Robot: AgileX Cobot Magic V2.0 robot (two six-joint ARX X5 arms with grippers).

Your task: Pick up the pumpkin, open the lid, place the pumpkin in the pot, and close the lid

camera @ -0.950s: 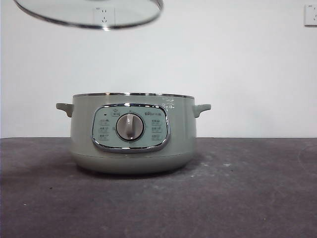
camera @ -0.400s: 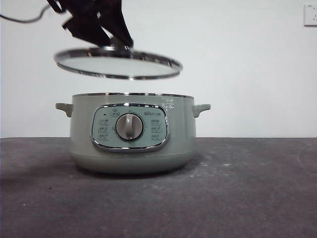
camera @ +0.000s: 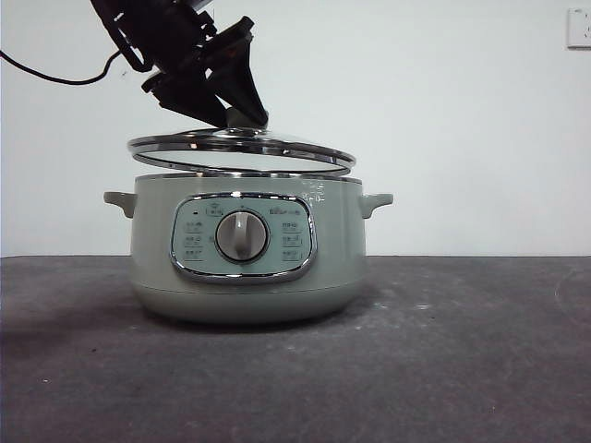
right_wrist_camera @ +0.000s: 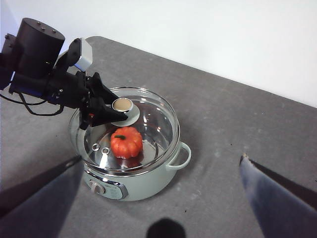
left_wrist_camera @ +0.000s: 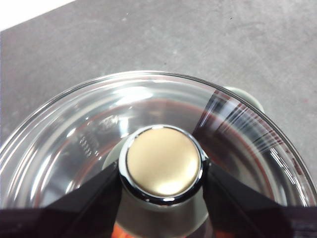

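Observation:
The sage-green pot (camera: 337, 240) stands mid-table with its dial facing me. My left gripper (camera: 242, 120) comes in from the upper left, shut on the knob (left_wrist_camera: 163, 163) of the glass lid (camera: 240, 148). It holds the lid slightly tilted, just above the pot's chrome rim. In the right wrist view the orange pumpkin (right_wrist_camera: 126, 142) lies inside the pot (right_wrist_camera: 148, 186), seen through the lid (right_wrist_camera: 156, 119). My right gripper (right_wrist_camera: 158, 198) is open and empty, high above the table, on the side of the pot that has the dial.
Dark grey table (camera: 462, 351) stretches on both sides of the pot. A white wall stands behind, with a socket (camera: 579, 28) at the upper right. A black cable (camera: 55, 78) hangs from the left arm.
The lid has come down from the top of the picture and moved right. It now hovers just over the pot's rim, with the left gripper following into view.

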